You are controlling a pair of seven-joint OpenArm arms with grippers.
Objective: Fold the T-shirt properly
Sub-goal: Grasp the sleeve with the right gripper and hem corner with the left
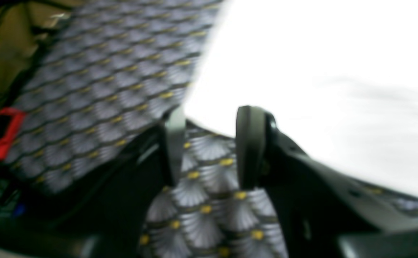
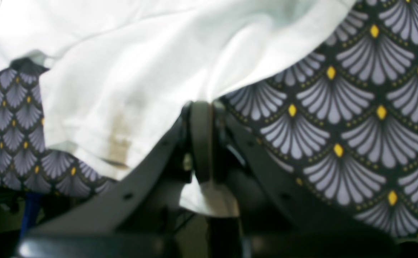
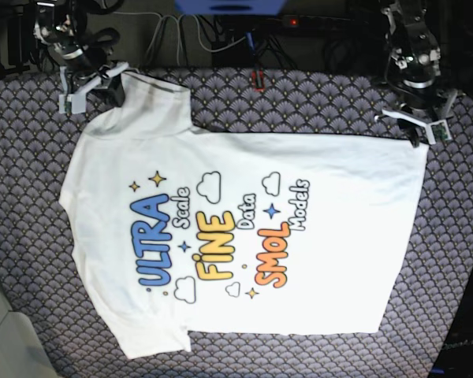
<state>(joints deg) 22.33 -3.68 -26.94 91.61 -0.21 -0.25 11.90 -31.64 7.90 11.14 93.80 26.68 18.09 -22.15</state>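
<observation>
**T-shirt flat on patterned cloth, one sleeve clamped**

Surface: a tablecloth (image 3: 315,102) with grey fan scales and yellow dots covers the table; cables (image 3: 181,35) and dark gear line the far edge.

The T-shirt (image 3: 244,236) lies spread print-up (lettering "ULTRA FINE SMOL" readable). In the base view its long axis runs left to right: collar and sleeves at left, hem at right.

Right gripper (image 2: 202,107): jaws together, clamped on white fabric at the far sleeve, base view's upper left.

Left gripper (image 1: 209,147): jaws apart, nothing between them, over bare cloth just beside the shirt's far hem corner (image blurred).
</observation>
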